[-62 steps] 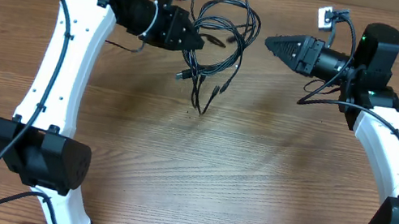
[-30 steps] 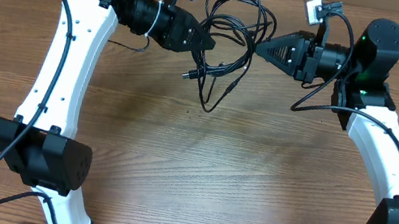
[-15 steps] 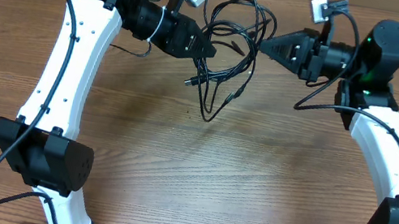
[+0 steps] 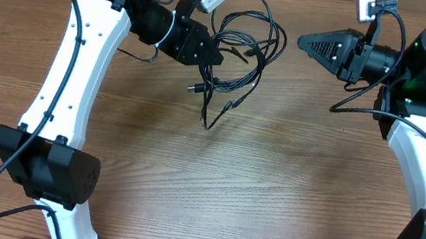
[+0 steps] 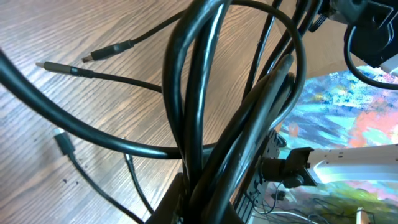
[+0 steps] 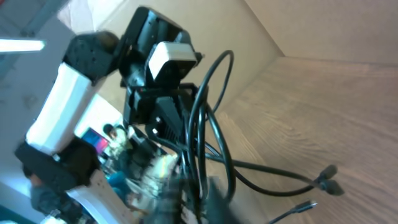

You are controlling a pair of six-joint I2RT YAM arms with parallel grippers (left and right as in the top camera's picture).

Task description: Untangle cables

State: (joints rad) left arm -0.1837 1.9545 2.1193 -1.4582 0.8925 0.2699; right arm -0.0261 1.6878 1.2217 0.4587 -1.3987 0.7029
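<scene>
Black cables (image 4: pixel 238 49) clamped in left gripper (image 4: pixel 216 55); right gripper (image 4: pixel 303 40) clear of them (jaws unreadable).

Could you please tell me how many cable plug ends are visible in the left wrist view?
4: a dark plug at upper left, a silver-tipped plug just below it, and two small plugs at lower left. The bundle in front may hide others.

At the far side of the table (image 4: pixel 271 191), left of centre: cables (image 4: pixel 238 54) bunched in the left gripper (image 4: pixel 217 53), loops spread to its right and behind it, loose ends trailing toward the near side. Well to the right, apart from every loop: right gripper (image 4: pixel 304 41), tip pointing left at the bundle.
</scene>
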